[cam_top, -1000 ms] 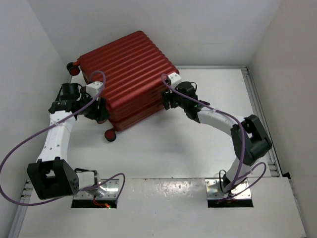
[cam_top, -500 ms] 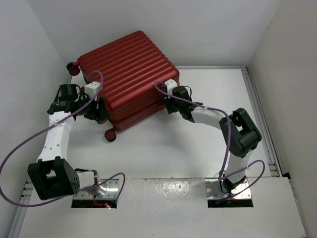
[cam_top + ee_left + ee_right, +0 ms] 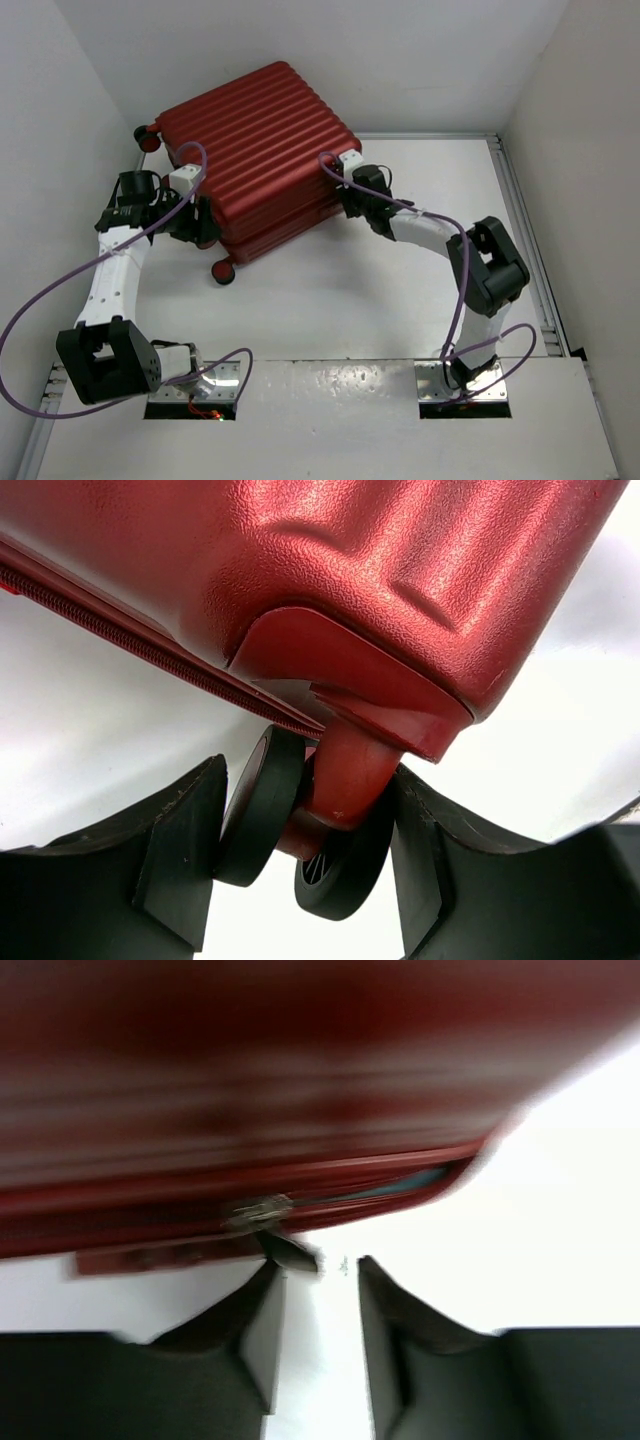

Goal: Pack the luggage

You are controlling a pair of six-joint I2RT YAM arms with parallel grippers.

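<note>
Two grippers flank the large red ribbed hard-shell suitcase (image 3: 260, 150), which lies flat at the white table's (image 3: 330, 290) far left. The left gripper (image 3: 310, 780) clamps a black caster wheel (image 3: 262, 805). The right gripper (image 3: 318, 1270), narrowly parted, holds nothing beside the metal zipper pull (image 3: 258, 1210). The shell looks stiff, slick and probably heavy, so wheels or zipper tab suit gripping.

White arm links (image 3: 112, 275), black joints (image 3: 105, 360), purple cables (image 3: 45, 293); black angular end effector fingers (image 3: 175, 865); silver base plates (image 3: 430, 380).
</note>
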